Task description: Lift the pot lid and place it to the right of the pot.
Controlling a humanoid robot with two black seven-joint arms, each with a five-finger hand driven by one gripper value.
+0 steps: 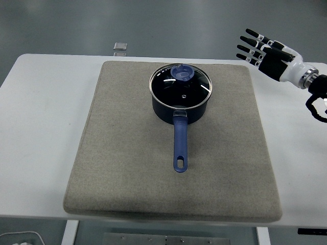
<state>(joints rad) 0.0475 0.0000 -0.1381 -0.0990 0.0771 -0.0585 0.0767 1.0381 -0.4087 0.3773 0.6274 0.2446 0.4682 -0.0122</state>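
A dark blue pot [180,107] stands on the far middle of a grey mat [127,168], its blue handle [180,145] pointing toward the near edge. A glass lid [180,86] with a metal rim and a blue knob [182,73] lies on the pot. My right hand [253,46] is at the far right, above the table and well to the right of the pot. Its fingers [247,48] are spread and hold nothing. The left arm is out of view.
The mat covers most of the white table [36,127]. To the right of the pot is bare mat [235,117]. A small clear square object [120,46] lies beyond the table's far edge.
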